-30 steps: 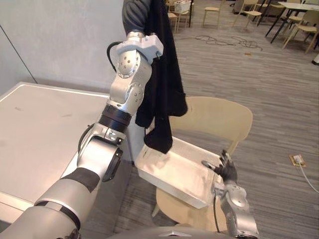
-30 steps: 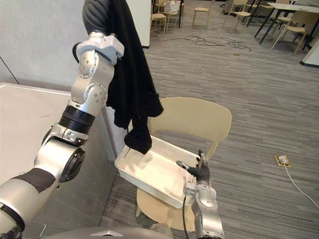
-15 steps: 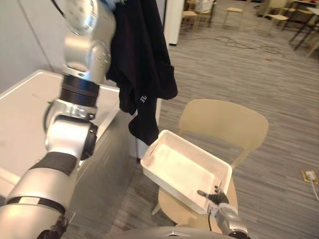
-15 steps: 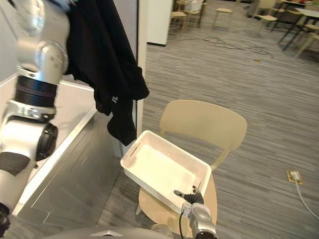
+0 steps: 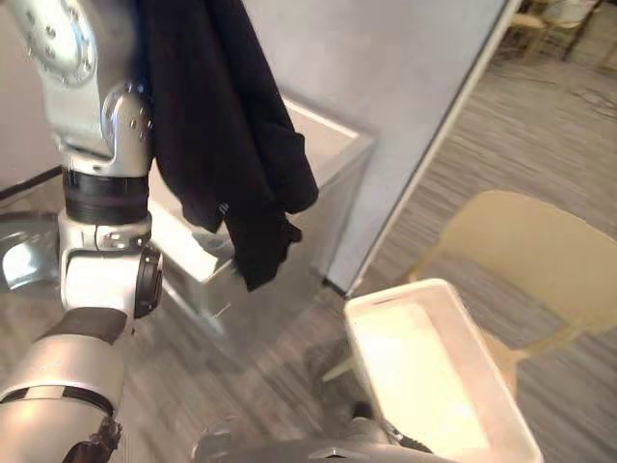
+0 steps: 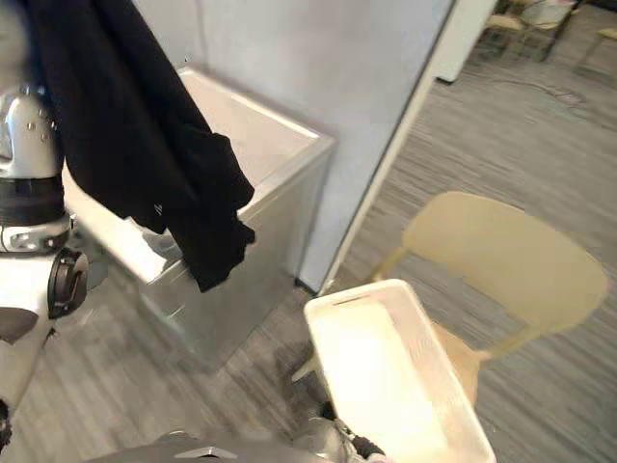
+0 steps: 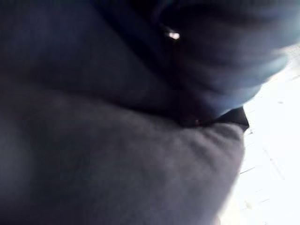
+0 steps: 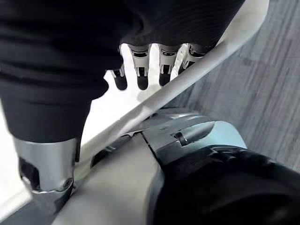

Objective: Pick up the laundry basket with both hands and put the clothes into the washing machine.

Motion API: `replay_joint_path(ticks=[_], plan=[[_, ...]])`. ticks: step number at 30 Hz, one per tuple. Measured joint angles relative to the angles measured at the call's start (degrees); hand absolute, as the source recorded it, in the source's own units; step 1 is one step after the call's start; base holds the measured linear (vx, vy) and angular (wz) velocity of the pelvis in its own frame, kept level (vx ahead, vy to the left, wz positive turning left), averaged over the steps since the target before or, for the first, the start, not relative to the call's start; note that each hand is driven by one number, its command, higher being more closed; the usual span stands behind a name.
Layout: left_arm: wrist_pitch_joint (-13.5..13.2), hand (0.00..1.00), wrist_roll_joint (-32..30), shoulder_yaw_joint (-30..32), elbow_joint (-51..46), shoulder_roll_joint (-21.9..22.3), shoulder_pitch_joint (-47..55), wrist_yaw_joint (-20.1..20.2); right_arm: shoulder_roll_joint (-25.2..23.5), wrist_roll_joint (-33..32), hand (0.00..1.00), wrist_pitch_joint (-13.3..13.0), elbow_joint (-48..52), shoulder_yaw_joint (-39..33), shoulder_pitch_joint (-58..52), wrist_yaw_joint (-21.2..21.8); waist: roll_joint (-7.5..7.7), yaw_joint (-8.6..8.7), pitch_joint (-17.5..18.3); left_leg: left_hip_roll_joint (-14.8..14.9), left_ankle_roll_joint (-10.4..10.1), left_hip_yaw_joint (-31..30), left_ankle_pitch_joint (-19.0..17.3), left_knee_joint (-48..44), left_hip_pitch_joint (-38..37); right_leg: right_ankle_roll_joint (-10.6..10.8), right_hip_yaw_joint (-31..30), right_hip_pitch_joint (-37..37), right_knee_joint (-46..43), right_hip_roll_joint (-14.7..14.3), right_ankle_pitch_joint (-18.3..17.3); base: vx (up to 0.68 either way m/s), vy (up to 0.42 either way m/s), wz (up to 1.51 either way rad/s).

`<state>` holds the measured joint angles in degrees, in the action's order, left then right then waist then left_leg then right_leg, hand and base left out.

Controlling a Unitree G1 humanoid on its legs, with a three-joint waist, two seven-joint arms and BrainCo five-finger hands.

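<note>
a beige chair [image 6: 501, 258] stands on a grey plank floor [image 6: 564, 145] beside a pale grey wall [image 6: 318, 58]; more chairs [image 6: 509, 21] stand far back.

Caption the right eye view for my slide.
Black garment hangs from the raised left arm by the washing machine; empty white laundry basket sits on a beige chair.
</note>
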<state>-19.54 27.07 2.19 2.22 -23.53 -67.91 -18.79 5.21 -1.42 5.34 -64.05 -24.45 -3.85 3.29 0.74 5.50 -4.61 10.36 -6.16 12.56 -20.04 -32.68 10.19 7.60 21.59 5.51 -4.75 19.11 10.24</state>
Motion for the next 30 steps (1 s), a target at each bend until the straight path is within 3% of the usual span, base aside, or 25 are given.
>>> replay_joint_path(ticks=[1,4,7,10,11,12,13,14,15,16,17,19,20,21,22,24,25,27,30], plan=[[-0.05,1.0,-0.26,0.57,0.68,-0.03,1.84,-0.02,-0.54,-0.57,0.0,0.0,-0.15,-0.07,-0.39,0.25,0.2,-0.45,0.12,-1.35,0.45,-0.23,0.18,-0.11,0.85,-2.16,1.13,-0.16,1.19,0.87,1.73,-0.21,0.273,0.15],[0.21,1.0,-0.41,0.43,1.22,-0.33,2.62,0.0,-0.64,-0.52,0.0,0.27,-0.09,-0.07,-0.46,1.61,0.68,-0.66,0.21,-3.05,2.16,-1.4,0.83,0.0,2.18,-5.71,2.34,-0.48,-0.19,1.92,2.09,-0.16,0.132,0.32],[0.14,1.0,-0.7,-0.37,3.47,-2.06,2.69,0.04,0.04,-0.47,0.0,0.09,0.38,1.41,-0.54,1.63,0.47,-1.13,0.05,-3.14,2.74,-2.36,2.07,2.9,-0.61,-8.05,-0.43,0.55,-6.57,2.57,3.87,-0.11,0.047,0.23],[-0.03,1.0,-0.88,-0.54,5.86,-3.11,2.89,0.02,0.95,-0.37,0.0,0.04,2.4,3.29,-0.87,1.99,-0.17,-1.63,0.25,-2.03,2.52,-2.75,4.87,9.0,-3.81,-8.88,-5.0,2.42,-10.81,1.53,10.08,-0.02,-0.052,0.24],[-0.07,1.0,-0.89,-0.51,5.93,-3.65,3.66,0.06,1.91,0.48,0.0,0.01,2.45,4.12,-0.42,2.54,-1.15,-1.93,0.4,-1.57,2.15,-2.3,6.83,12.63,-5.11,-10.79,-5.51,3.49,-10.94,0.67,14.6,0.01,-0.056,0.16],[-0.07,1.0,-0.89,-0.46,6.19,-4.56,4.22,0.08,2.68,2.46,0.0,0.05,2.47,4.77,-0.18,2.92,-1.58,-2.09,0.41,-1.47,2.12,-2.18,8.38,15.16,-5.93,-11.35,-5.21,4.13,-10.89,0.34,16.94,0.02,-0.031,0.01],[0.16,1.0,-0.87,0.08,6.55,-5.53,4.54,0.15,3.42,4.37,0.0,0.1,2.67,6.33,0.88,3.42,-1.51,-2.2,0.47,-1.45,2.25,-1.91,10.7,17.38,-6.74,-9.7,-5.16,4.29,-10.37,0.02,18.44,0.03,-0.023,-0.12],[0.17,1.0,-0.85,0.35,6.45,-5.92,4.8,0.1,3.68,5.11,0.0,0.14,2.94,6.97,1.69,3.78,-1.39,-2.45,0.54,-1.28,2.36,-1.55,11.15,17.98,-7.01,-9.49,-5.13,4.24,-9.73,-0.36,18.62,0.03,-0.048,-0.25],[0.23,1.0,-0.85,0.72,6.2,-6.7,5.28,0.14,3.99,6.4,0.0,0.25,3.91,9.17,2.32,3.95,-1.24,-3.1,0.56,-0.39,3.18,-0.52,11.99,18.21,-7.18,-11.47,-5.09,4.81,-12.21,-0.98,15.4,0.04,-0.083,-0.13],[0.42,1.0,-0.84,1.77,5.76,-6.93,6.66,0.29,4.06,6.42,0.0,0.61,4.9,10.98,2.33,4.02,-1.21,-2.73,0.55,0.06,2.71,-0.67,12.45,18.11,-7.46,-10.21,-5.35,6.09,-21.45,-1.57,6.39,0.06,-0.153,-0.07],[0.41,1.0,-0.57,3.15,4.66,-6.9,8.79,0.25,4.38,6.42,0.0,0.69,5.05,13.12,2.48,4.01,-0.07,-2.93,1.46,0.21,1.98,-0.67,12.69,17.83,-7.62,-8.74,-4.93,6.27,-27.25,-2.98,0.2,0.05,-0.148,-0.06],[0.07,1.0,-0.13,5.09,2.97,-7.04,12.51,0.32,5.59,6.42,0.0,0.64,5.05,13.58,3.63,3.92,-0.99,-4.69,2.92,1.1,2.09,-0.27,13.35,18.57,-6.63,-7.39,-5.03,5.33,-21.4,-5.26,0.67,0.04,-0.089,-0.27],[0.48,1.0,0.09,5.45,3.75,-8.46,13.17,0.64,6.42,6.41,0.0,0.78,4.32,13.51,5.25,3.88,-1.08,-5.97,3.78,1.36,1.54,0.68,15.08,20.72,-6.19,-3.61,-5.76,3.79,-19.33,-6.72,-3.9,0.03,-0.062,-0.09],[0.8,1.0,0.47,6.66,4.28,-9.88,13.81,0.72,6.37,6.42,0.0,0.86,4.25,13.53,6.32,3.84,0.23,-5.32,3.68,-0.16,1.87,0.26,16.72,21.92,-6.71,-2.57,-6.75,2.64,-22.52,-6.81,-10.55,0.07,-0.12,0.07],[0.86,1.0,1.21,9.18,5.11,-9.99,14.39,0.49,7.03,6.43,0.0,0.84,4.1,13.58,7.35,3.75,2.37,-5.79,4.0,-1.79,1.9,-0.03,17.7,22.91,-6.76,-2.94,-6.39,-1.21,-15.39,-6.76,-14.06,0.05,-0.144,0.2],[0.82,1.0,2.03,13.09,5.23,-10.0,16.23,0.25,7.84,6.47,0.0,0.52,3.95,13.7,8.73,3.68,2.66,-6.84,4.04,-2.36,1.28,-0.74,18.37,22.81,-5.19,-1.4,-5.96,-5.66,-4.83,-7.97,-14.84,0.0,-0.194,0.21],[0.68,1.0,2.09,14.18,5.07,-9.94,17.76,0.25,8.23,6.79,0.0,0.49,3.62,13.7,9.11,3.66,1.99,-7.23,3.85,-1.8,0.93,-1.69,18.85,22.83,-4.68,0.03,-5.41,-7.33,-1.18,-9.19,-13.13,-0.07,-0.188,0.28],[0.72,1.0,2.14,15.93,4.56,-9.92,21.65,0.27,8.55,8.33,0.0,0.35,2.07,13.69,9.23,3.66,1.33,-8.83,3.87,-0.47,0.92,-2.52,19.51,23.15,-4.96,-0.82,-4.94,-9.45,2.61,-11.28,-11.52,-0.07,-0.119,0.1],[0.1,1.0,2.52,18.98,1.07,-9.9,26.33,0.25,9.14,8.42,0.0,-0.12,2.1,13.39,8.86,3.44,1.33,-9.37,3.87,-0.1,0.47,-3.75,21.0,25.04,-5.2,-1.64,-3.69,-10.51,4.45,-12.29,-11.01,-0.06,-0.059,0.2]])
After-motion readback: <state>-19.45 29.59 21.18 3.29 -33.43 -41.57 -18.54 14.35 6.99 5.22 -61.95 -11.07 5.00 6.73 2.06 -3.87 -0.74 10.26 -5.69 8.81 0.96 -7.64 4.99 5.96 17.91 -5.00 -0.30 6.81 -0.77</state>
